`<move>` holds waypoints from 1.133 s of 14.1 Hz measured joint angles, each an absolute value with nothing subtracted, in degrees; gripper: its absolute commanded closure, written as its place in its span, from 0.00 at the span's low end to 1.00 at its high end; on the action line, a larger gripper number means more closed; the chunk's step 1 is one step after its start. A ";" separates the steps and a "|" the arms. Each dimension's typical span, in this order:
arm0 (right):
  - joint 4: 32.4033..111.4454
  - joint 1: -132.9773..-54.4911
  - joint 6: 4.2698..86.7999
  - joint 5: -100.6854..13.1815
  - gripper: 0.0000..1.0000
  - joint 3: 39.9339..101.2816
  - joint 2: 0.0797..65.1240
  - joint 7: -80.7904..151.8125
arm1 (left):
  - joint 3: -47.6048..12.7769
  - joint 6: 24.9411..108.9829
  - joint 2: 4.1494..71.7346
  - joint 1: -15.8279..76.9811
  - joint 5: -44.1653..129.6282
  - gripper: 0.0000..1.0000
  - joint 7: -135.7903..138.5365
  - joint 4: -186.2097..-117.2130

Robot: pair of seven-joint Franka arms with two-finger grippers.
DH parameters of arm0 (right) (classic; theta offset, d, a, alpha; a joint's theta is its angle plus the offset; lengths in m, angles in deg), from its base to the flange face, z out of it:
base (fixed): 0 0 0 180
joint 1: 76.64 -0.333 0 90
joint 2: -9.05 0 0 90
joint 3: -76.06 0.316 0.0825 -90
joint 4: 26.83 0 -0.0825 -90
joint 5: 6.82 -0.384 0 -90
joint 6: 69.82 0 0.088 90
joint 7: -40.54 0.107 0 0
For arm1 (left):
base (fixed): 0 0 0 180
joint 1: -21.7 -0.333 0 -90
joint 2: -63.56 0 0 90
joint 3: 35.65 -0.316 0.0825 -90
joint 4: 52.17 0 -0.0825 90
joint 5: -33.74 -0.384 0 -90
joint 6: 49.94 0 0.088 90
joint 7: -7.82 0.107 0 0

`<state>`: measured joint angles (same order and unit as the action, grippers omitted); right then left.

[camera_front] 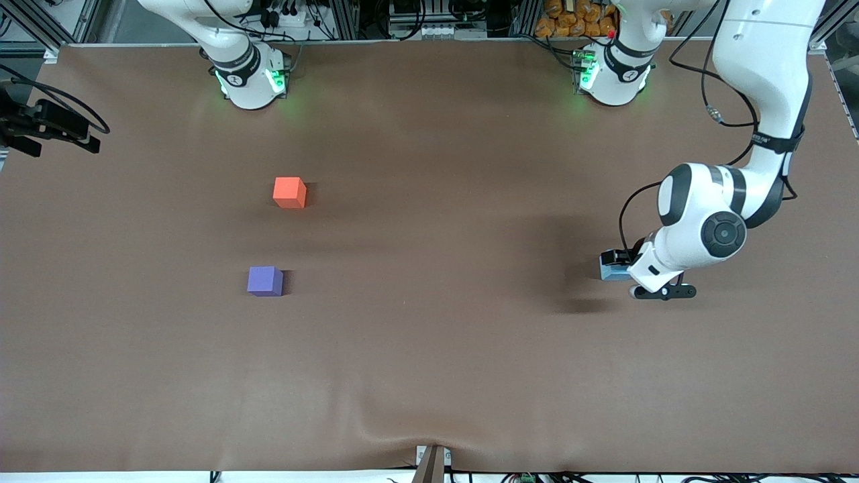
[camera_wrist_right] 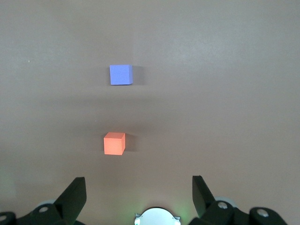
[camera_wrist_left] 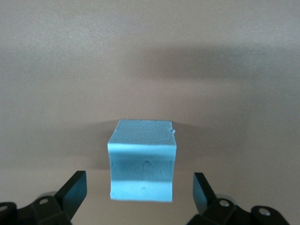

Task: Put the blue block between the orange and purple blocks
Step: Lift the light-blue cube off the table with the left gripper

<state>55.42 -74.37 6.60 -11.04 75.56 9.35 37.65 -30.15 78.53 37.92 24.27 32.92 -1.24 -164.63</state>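
1. Brown table (camera_front: 429, 376), three small matte cubes on it, two arms based along the edge farthest from the front camera.
2. Left gripper (camera_wrist_left: 139, 187): low over the table toward the left arm's end, hovering just above the blue block (camera_wrist_left: 141, 161). Jaws spread wide, the cube below seen between the fingers, a clear gap of table showing on both sides. Nothing gripped; fingers (camera_wrist_left: 75, 190) do not touch the cube.
3. In the front view the left gripper (camera_front: 621, 265) is mostly covered by the arm's white wrist; only a dark finger and a sliver of the blue block (camera_front: 612, 272) show beside it.
4. Blue block sits flat on the table, well apart from the other two cubes, which lie toward the right arm's end.
5. Orange block (camera_front: 290, 192): on the table, nearer the right arm's base, upright and square.
6. Purple block (camera_front: 265, 280): nearer the front camera than the orange one, almost in line with it. Bare table between the two.
7. Right gripper (camera_wrist_right: 138, 192): waits high above its own base, visible at the left edge of the front view. Jaws fully apart, empty. Its wrist camera looks down on the orange block (camera_wrist_right: 114, 143) and purple block (camera_wrist_right: 120, 74).
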 measured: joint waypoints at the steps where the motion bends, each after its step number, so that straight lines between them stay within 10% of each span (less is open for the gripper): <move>1: 55.42 -74.37 6.60 -11.04 0.00 75.56 9.35 37.65 | -30.15 78.78 37.27 24.27 32.88 0.00 -1.24 -164.63; 4: 55.42 -74.37 6.57 -11.04 0.00 75.56 9.35 37.65 | -30.15 78.96 35.73 24.27 32.85 0.00 -1.24 -164.62; 5: 55.42 -74.37 6.56 -11.04 0.00 75.56 9.35 37.65 | -30.15 78.97 35.26 24.27 32.85 0.13 -1.24 -164.62; 6: 55.42 -74.37 6.53 -11.04 0.00 75.56 9.35 37.65 | -30.15 79.04 34.82 24.27 32.85 0.59 -1.24 -164.60; 7: 55.42 -74.37 6.52 -11.04 0.00 75.56 9.35 37.65 | -30.16 79.26 34.50 24.27 32.85 0.78 -1.24 -164.51; 9: 55.42 -74.37 6.50 -11.04 0.00 75.56 9.35 37.65 | -30.21 79.44 34.38 24.27 32.85 0.95 -1.24 -163.80; 16: 55.42 -74.37 6.47 -11.04 0.00 75.56 9.35 37.65 | -30.34 79.21 37.17 23.99 32.81 1.00 -1.30 -161.33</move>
<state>55.42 -74.37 6.47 -11.04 75.56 9.35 37.65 -30.34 79.21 37.17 23.99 32.81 -1.30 -161.33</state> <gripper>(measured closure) 0.000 0.471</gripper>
